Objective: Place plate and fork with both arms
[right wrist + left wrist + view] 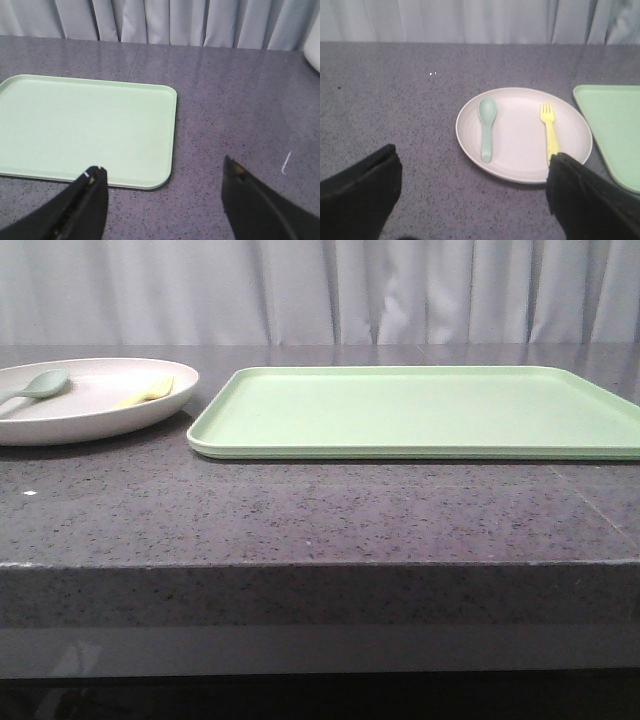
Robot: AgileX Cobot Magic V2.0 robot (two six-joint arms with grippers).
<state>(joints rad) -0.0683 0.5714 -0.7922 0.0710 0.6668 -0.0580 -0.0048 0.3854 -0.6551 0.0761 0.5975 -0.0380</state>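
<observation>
The plate is seen resting on the grey speckled desk, just beside the left edge of the light-green tray without touching it. Inside the plate, the yellow fork and a pale blue-green spoon are laid side by side, apart, the fork on the side nearer the tray. The left gripper is held spread wide above the desk, near the plate. The right gripper is likewise spread, beside the tray's corner, gripping nothing.

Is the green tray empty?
Yes, empty. The tray shows only bare green; the fork and spoon lie in the plate.
</observation>
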